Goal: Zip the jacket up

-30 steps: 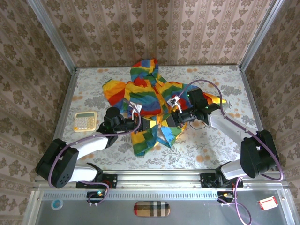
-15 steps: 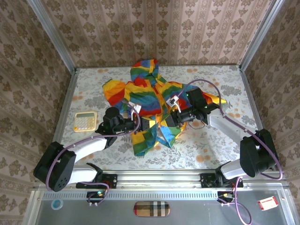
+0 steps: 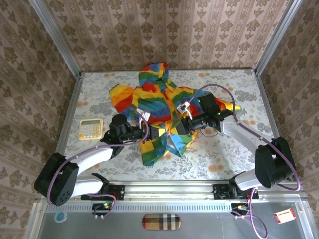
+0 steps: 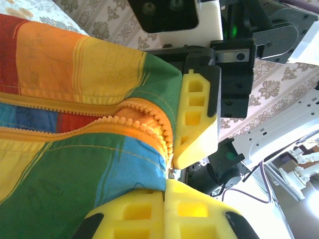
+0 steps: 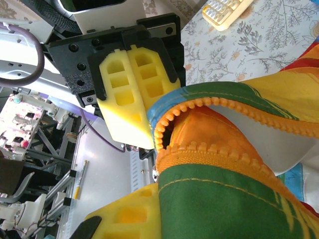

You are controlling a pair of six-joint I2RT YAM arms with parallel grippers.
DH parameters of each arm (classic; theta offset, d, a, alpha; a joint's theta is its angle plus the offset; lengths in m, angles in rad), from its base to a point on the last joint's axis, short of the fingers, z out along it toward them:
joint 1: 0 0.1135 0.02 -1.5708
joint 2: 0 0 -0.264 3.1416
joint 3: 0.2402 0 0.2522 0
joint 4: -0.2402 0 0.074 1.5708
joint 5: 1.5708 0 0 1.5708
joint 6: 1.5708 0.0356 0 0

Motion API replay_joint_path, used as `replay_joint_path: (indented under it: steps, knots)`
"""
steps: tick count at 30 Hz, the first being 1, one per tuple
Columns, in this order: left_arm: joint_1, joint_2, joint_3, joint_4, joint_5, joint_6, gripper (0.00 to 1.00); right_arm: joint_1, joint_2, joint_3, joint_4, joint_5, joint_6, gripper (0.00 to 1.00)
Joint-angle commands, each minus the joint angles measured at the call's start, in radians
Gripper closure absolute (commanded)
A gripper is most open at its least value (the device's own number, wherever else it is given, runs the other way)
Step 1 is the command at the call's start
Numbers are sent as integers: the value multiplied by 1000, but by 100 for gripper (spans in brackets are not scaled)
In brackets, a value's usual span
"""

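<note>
The rainbow-striped jacket (image 3: pixel 154 97) lies crumpled in the middle of the table, its lower front lifted between the two arms. My left gripper (image 3: pixel 158 133) and right gripper (image 3: pixel 178 127) face each other closely at the bottom hem. In the left wrist view my left gripper (image 4: pixel 166 186) is shut on the blue-green hem beside the orange zipper (image 4: pixel 144 124), whose two rows of teeth stand apart. The right arm's yellow finger (image 4: pixel 197 119) is just beyond. My right gripper (image 5: pixel 158 191) is shut on the green hem below the zipper (image 5: pixel 224 149), one finger hidden by cloth.
A cream calculator (image 3: pixel 90 128) lies on the table to the left of the jacket and shows again as the calculator (image 5: pixel 224 12) in the right wrist view. Patterned walls close the table's back and sides. A small red-and-white box (image 3: pixel 284 215) lies below the near rail.
The left arm's elbow has drifted slightly left and down. Both grippers stay shut at the hem in about the same place.
</note>
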Motion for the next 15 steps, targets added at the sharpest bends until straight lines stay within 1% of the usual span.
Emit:
replay_joint_path:
  steps: [1,15]
  knots:
    - [-1,-35,-3,-3,3,9,100,7,15,31,-12,-29,3,100]
    - [1,-22,-16,-7,0,18,100,7,10,39,-10,-37,8,100]
